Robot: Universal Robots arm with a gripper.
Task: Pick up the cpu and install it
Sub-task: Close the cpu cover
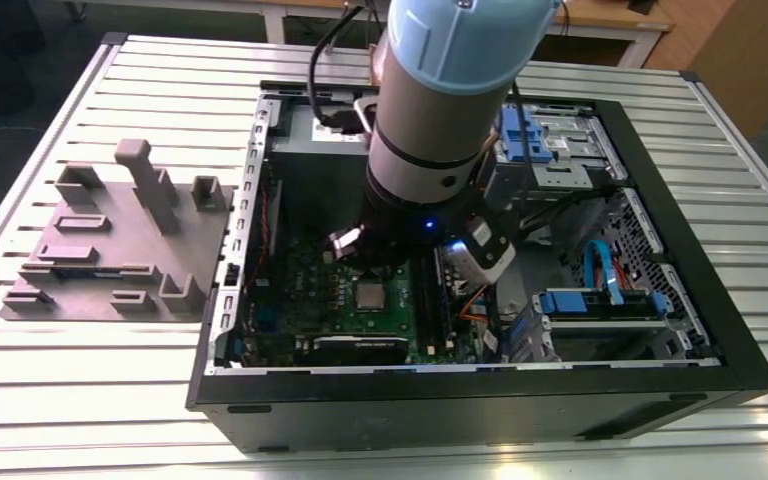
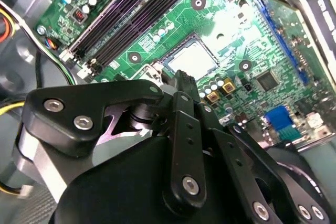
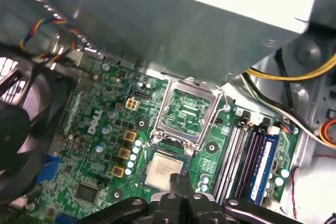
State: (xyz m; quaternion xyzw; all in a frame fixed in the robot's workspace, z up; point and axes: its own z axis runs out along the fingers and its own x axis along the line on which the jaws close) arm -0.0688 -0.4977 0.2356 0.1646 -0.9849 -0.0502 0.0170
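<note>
At the bottom centre of the first wrist view, the gripper (image 3: 178, 186) was seen with its fingertips drawn together and nothing held between them, poised just above the cpu (image 3: 164, 171). The cpu was seated in the socket on the green motherboard (image 3: 94, 145), with the socket's metal load frame (image 3: 190, 113) hinged up and open just beyond it. A risk was judged here: were the chip seated slightly askew, the contacts beneath could be damaged by any downward press. Farther off, the memory slots (image 3: 247, 161) lay at the right, and in the exterior view the grey block tray (image 1: 117, 245) stood at the left, outside the open computer case (image 1: 704, 370).
</note>
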